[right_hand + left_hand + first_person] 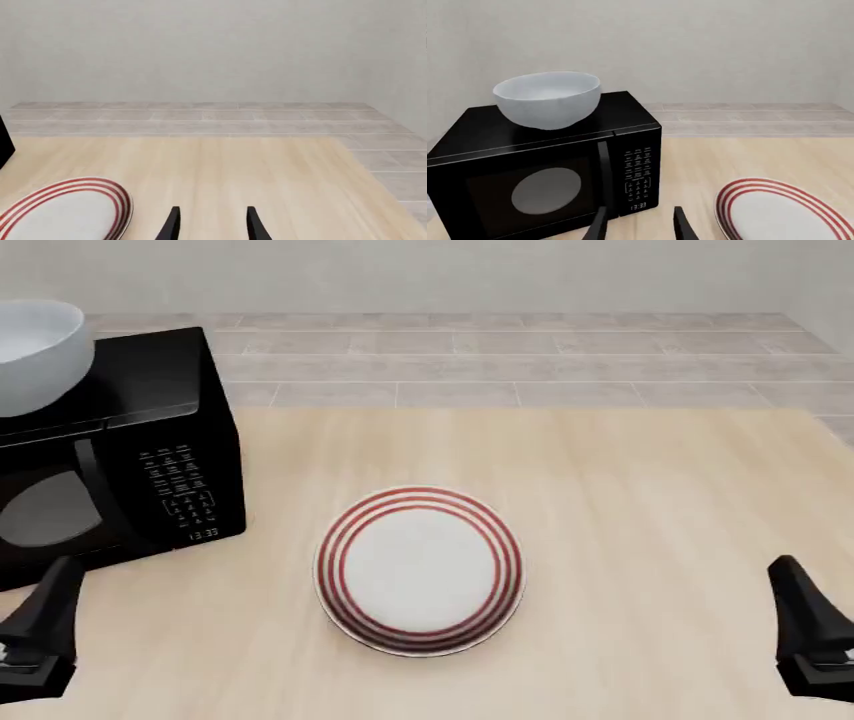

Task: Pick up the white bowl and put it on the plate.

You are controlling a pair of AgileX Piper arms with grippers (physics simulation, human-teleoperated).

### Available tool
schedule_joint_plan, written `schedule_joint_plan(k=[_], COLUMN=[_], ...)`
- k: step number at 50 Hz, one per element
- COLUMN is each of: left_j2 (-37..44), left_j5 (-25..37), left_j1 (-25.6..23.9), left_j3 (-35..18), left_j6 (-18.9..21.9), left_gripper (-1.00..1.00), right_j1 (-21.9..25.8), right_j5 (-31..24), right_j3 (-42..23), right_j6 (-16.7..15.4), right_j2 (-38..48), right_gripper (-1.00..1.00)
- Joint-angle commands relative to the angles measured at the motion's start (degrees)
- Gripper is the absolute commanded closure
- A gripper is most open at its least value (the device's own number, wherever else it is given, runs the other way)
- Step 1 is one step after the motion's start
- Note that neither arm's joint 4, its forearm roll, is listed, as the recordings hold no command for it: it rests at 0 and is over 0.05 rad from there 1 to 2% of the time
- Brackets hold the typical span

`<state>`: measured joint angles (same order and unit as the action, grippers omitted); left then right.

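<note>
The white bowl (38, 352) (548, 99) stands upright on top of a black microwave (120, 455) (540, 170) at the table's far left. The plate (418, 570) (784, 212) (63, 212), white with red rings, lies flat in the middle of the table. My left gripper (40, 635) (639, 227) is at the near left edge, in front of the microwave, open and holding nothing. My right gripper (811, 630) (212, 225) is at the near right edge, open as well, well to the right of the plate.
The microwave door is closed, its keypad facing the near side. The wooden table (641, 500) ends at a far edge, with tiled floor (534, 350) and a plain wall beyond.
</note>
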<state>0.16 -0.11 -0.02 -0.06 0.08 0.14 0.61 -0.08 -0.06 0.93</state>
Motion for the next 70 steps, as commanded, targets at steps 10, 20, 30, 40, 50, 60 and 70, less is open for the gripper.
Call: schedule_joint_plan(k=[10, 20, 30, 40, 50, 60, 70], left_j2=[1.42, 2.22, 4.97, 9.89, 11.56, 13.75, 16.27], left_j5=[-0.61, -0.99, -0.08, 4.98, 7.37, 10.01, 14.97], left_j1=[0.14, 0.11, 0.91, 1.26, 1.5, 1.04, 0.61], left_j3=[-0.04, -0.11, -2.93, -14.69, -19.16, -25.77, -33.7], left_j6=[0.24, -0.1, 0.47, 6.2, 11.38, 17.78, 23.5], left_gripper=[-1.0, -1.0, -1.0, -1.0, -1.0, -1.0, -1.0], right_j1=[-0.12, -0.11, -0.1, -0.08, -0.08, -0.07, -0.07], right_j5=[-0.59, -0.71, -0.75, -0.76, -0.73, -1.09, -0.57], right_j3=[-0.14, -0.12, -0.12, -0.13, -0.1, -0.45, -0.19], right_j6=[0.06, 0.05, 0.02, -0.04, -0.06, -0.06, -0.05], right_j2=[-0.63, -0.75, -0.77, -0.76, -0.74, -0.76, -0.48], right_gripper=[-1.0, -1.0, -1.0, -1.0, -1.0, -1.0, -1.0])
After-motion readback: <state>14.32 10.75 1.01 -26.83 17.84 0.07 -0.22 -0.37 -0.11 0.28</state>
